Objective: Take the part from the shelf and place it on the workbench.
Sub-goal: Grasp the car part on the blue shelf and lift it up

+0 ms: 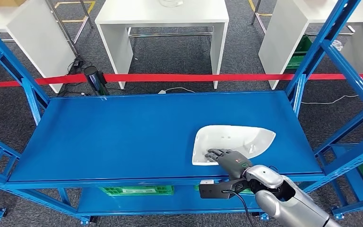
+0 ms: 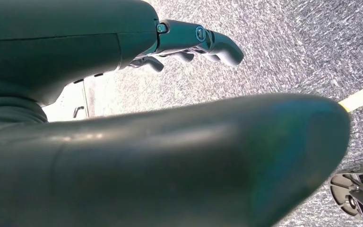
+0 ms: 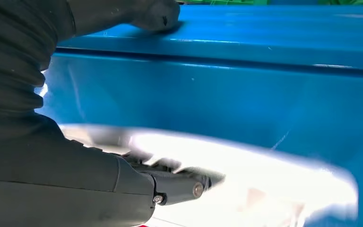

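The part [image 1: 236,139] is a white, shallow, shell-shaped moulding lying hollow side up on the right of the blue shelf board [image 1: 123,137]. My right hand [image 1: 229,160] comes in over the shelf's front edge, and its dark fingers lie over the part's near left rim, touching the inside. Close up in the right wrist view, the fingers [image 3: 179,187] rest on the bright white part [image 3: 264,175], while the thumb [image 3: 156,14] sits apart on the blue metal. My left hand [image 2: 189,42] hangs over grey carpet with its fingers stretched out and holds nothing.
Blue rack uprights [image 1: 321,47] flank the shelf on both sides. A red barrier tape [image 1: 170,77] runs behind it, with white tables [image 1: 163,19] beyond. A green crate [image 1: 137,190] sits on the lower shelf level. The left and middle of the shelf board are bare.
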Controlling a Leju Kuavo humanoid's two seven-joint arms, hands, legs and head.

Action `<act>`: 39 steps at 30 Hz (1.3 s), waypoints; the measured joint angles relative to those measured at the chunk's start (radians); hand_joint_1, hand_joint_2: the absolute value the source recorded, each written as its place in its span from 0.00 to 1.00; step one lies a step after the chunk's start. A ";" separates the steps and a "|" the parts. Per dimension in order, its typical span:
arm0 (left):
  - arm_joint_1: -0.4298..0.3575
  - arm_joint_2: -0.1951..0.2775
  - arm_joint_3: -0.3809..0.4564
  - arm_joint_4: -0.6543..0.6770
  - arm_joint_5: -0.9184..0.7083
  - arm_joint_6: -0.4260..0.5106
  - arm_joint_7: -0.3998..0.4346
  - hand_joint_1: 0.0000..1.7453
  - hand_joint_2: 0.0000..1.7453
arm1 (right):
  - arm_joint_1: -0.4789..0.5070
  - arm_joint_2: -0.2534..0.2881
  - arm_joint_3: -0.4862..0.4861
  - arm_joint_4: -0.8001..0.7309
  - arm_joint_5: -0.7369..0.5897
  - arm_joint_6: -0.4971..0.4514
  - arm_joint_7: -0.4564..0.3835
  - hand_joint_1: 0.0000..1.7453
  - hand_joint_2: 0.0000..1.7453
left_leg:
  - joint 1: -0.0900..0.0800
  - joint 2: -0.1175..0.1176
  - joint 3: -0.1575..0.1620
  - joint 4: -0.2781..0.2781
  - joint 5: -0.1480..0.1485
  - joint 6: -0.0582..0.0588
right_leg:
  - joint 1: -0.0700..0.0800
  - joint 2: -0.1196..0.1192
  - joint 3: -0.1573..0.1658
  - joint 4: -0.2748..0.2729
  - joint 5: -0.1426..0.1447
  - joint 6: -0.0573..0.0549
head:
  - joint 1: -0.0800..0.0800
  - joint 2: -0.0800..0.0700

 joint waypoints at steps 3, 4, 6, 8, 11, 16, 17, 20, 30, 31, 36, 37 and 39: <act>0.000 0.000 0.001 0.000 0.000 0.000 -0.002 0.00 0.00 | 0.001 0.000 0.000 -0.002 0.002 -0.006 -0.001 1.00 1.00 | 0.000 0.002 0.004 0.000 -0.002 0.001 | 0.000 0.002 0.003 -0.001 0.000 0.000 | 0.000 0.000; 0.000 0.000 0.002 0.000 0.002 0.000 -0.003 0.00 0.00 | 0.001 0.000 -0.001 -0.002 0.003 -0.008 -0.002 1.00 1.00 | 0.000 0.003 0.004 0.000 -0.002 0.001 | 0.000 0.003 0.004 -0.001 -0.001 0.001 | 0.000 0.000; -0.001 -0.001 0.003 0.000 0.005 0.000 -0.004 0.00 0.00 | 0.002 0.001 -0.001 -0.003 0.006 -0.013 -0.002 1.00 1.00 | 0.000 0.006 0.006 -0.001 -0.003 0.001 | 0.000 0.005 0.005 -0.001 -0.001 0.001 | 0.000 0.000; -0.001 -0.001 0.004 0.000 0.007 0.001 -0.006 0.00 0.00 | 0.003 0.002 -0.001 -0.003 0.010 -0.016 -0.001 1.00 1.00 | 0.000 0.007 0.006 -0.001 -0.004 0.002 | 0.000 0.007 0.006 -0.001 -0.001 0.001 | 0.000 0.000; 0.000 -0.003 0.006 0.000 0.010 0.002 -0.012 0.00 0.50 | 0.007 0.004 -0.003 -0.003 0.015 -0.023 0.003 1.00 1.00 | 0.000 0.007 0.006 -0.001 -0.004 0.002 | 0.000 0.007 0.010 -0.002 -0.001 0.002 | 0.000 0.000; 0.001 -0.006 0.026 0.000 0.037 0.011 -0.048 0.00 1.00 | 0.020 0.005 -0.012 -0.003 0.024 -0.034 0.005 1.00 1.00 | 0.000 0.007 0.013 0.000 -0.002 0.002 | 0.000 0.007 0.012 -0.002 0.002 0.004 | 0.000 0.000; 0.001 -0.006 0.029 0.000 0.039 0.012 -0.052 0.00 1.00 | 0.022 0.005 -0.015 -0.003 0.025 -0.035 0.005 1.00 1.00 | 0.000 0.007 0.013 0.000 -0.002 0.001 | 0.000 0.007 0.012 -0.002 0.002 0.004 | 0.000 0.000; 0.000 -0.007 0.036 0.000 0.042 0.013 -0.056 0.00 1.00 | 0.025 0.006 -0.018 -0.003 0.025 -0.038 0.005 1.00 1.00 | 0.000 0.007 0.013 0.000 -0.002 0.001 | 0.000 0.007 0.013 -0.002 0.002 0.005 | 0.000 0.000; 0.000 -0.008 0.047 0.000 0.043 0.011 -0.055 0.00 1.00 | 0.025 0.007 -0.021 -0.003 0.025 -0.041 0.005 1.00 1.00 | 0.000 0.007 0.014 0.000 -0.002 0.002 | 0.000 0.007 0.013 -0.003 0.002 0.005 | 0.000 0.000; 0.000 -0.008 0.047 0.000 0.043 0.010 -0.054 0.00 1.00 | 0.025 0.007 -0.021 -0.003 0.025 -0.040 0.004 1.00 1.00 | 0.000 0.007 0.014 0.000 -0.002 0.002 | 0.000 0.007 0.014 -0.003 0.002 0.005 | 0.000 0.000; 0.000 -0.008 0.050 0.000 0.053 0.006 -0.055 0.00 1.00 | 0.026 0.008 -0.023 -0.004 0.025 -0.039 0.003 1.00 1.00 | 0.000 0.007 0.014 0.000 -0.002 0.002 | 0.000 0.007 0.014 -0.003 0.002 0.005 | 0.000 0.000; 0.000 -0.008 0.053 0.000 0.056 0.007 -0.055 0.00 1.00 | 0.026 0.008 -0.023 -0.004 0.026 -0.039 0.003 1.00 1.00 | 0.000 0.007 0.014 0.000 -0.002 0.002 | 0.000 0.007 0.014 -0.003 0.002 0.005 | 0.000 0.000; 0.000 -0.008 0.059 0.000 0.060 0.008 -0.054 0.00 1.00 | 0.026 0.008 -0.023 -0.004 0.026 -0.039 0.002 1.00 1.00 | 0.000 0.007 0.014 0.000 -0.002 0.002 | 0.000 0.007 0.014 -0.003 0.002 0.005 | 0.000 0.000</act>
